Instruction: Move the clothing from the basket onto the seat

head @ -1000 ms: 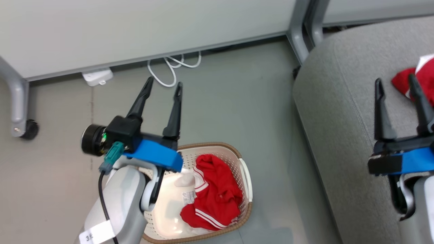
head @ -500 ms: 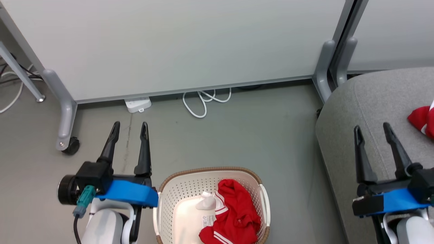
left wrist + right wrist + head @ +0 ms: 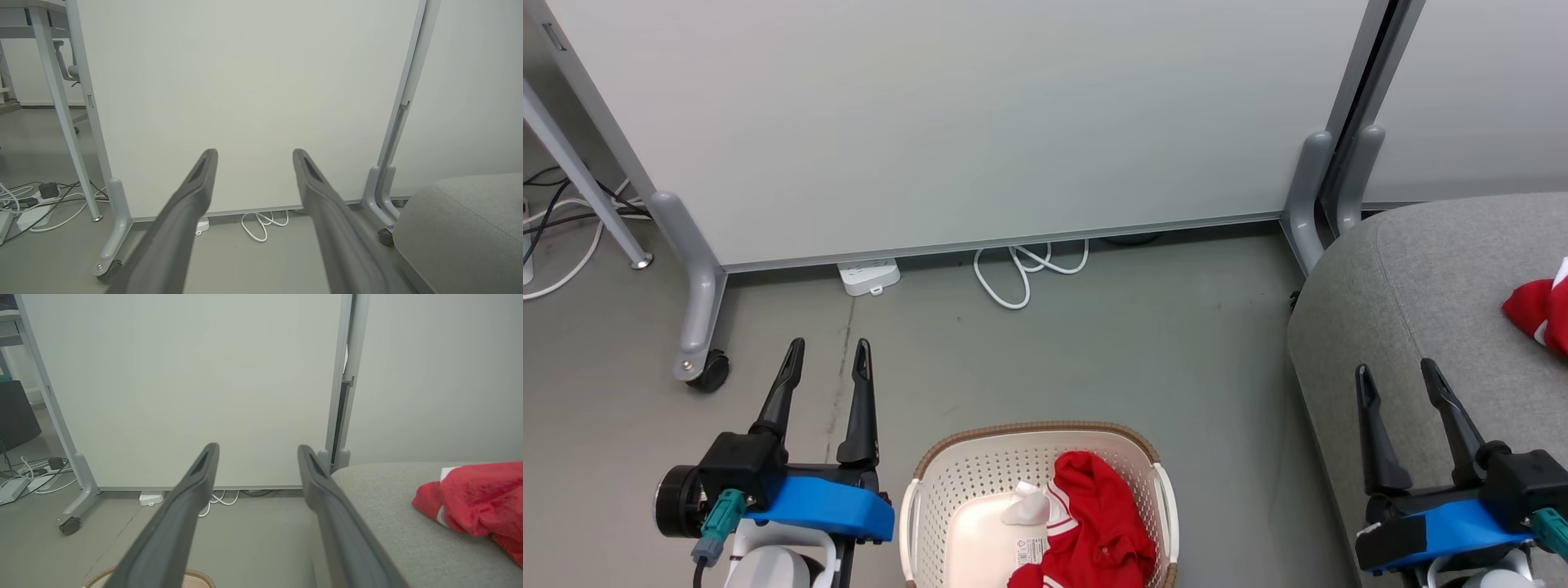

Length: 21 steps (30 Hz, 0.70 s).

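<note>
Looking down from the head, you have the basket (image 3: 1033, 427) nearest, at the bottom edge between your two arms. A red garment (image 3: 1098, 523) with white stripe trim is bunched against its right wall, and a small white bundle (image 3: 1027, 510) lies just beside it on the pale bottom. Your left gripper (image 3: 829, 347) hangs over the grey floor (image 3: 1176, 351) just left of the basket, its two dark fingers spread wide with nothing between them. Your right gripper (image 3: 1395, 369) shows against the near left edge of the seat (image 3: 1405, 278), likewise wide apart and empty. Farther along the seat, well apart from that gripper, a second red garment (image 3: 1539, 314) with a white patch lies on the grey cushion, cut off by the picture's right edge; the right wrist view has it resting to the right of the fingers. Beyond the basket the floor runs to a white power strip (image 3: 870, 276) and a looped white cable (image 3: 1025, 269) at the foot of the pale wall panel (image 3: 980, 114). The panel stands on grey metal legs (image 3: 690, 269), the left one ending in a black caster (image 3: 713, 374).
</note>
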{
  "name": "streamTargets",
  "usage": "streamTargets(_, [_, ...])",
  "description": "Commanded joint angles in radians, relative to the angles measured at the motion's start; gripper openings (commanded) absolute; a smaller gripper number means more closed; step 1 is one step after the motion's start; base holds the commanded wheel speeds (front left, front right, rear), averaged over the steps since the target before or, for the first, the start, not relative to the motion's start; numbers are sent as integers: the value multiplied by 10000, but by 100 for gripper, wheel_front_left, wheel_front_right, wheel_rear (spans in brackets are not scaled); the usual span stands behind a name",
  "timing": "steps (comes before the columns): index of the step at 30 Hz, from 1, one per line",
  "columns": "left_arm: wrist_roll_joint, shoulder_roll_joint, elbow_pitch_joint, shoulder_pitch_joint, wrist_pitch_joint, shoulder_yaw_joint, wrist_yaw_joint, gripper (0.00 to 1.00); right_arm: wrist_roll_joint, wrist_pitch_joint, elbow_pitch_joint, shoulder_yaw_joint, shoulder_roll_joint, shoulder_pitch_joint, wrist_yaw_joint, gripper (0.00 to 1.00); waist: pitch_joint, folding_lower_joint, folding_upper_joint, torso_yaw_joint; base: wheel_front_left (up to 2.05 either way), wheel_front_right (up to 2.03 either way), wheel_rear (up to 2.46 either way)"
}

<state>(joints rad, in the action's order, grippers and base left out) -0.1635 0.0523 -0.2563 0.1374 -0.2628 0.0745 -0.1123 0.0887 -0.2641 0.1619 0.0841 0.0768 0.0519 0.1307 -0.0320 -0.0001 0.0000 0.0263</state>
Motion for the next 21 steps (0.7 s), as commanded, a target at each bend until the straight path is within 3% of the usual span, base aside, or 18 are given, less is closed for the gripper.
streamTargets(1, [78,-15,46,-106,-30,-73,-41,100,-26,-7,35,0,-37,-181,1,100,-7,1,0,1,0,0,0])
streamTargets(12, [-63,-23,-66,-61,-28,53,-99,100,-12,-7,96,-55,-89,-74,1,100,-115,1,0,-38,0,0,0])
streamTargets(21, [-330,-19,-428,786,-28,1070,-174,100,14,-7,-41,-186,29,546,1,100,-826,1,0,-362,0,0,0])
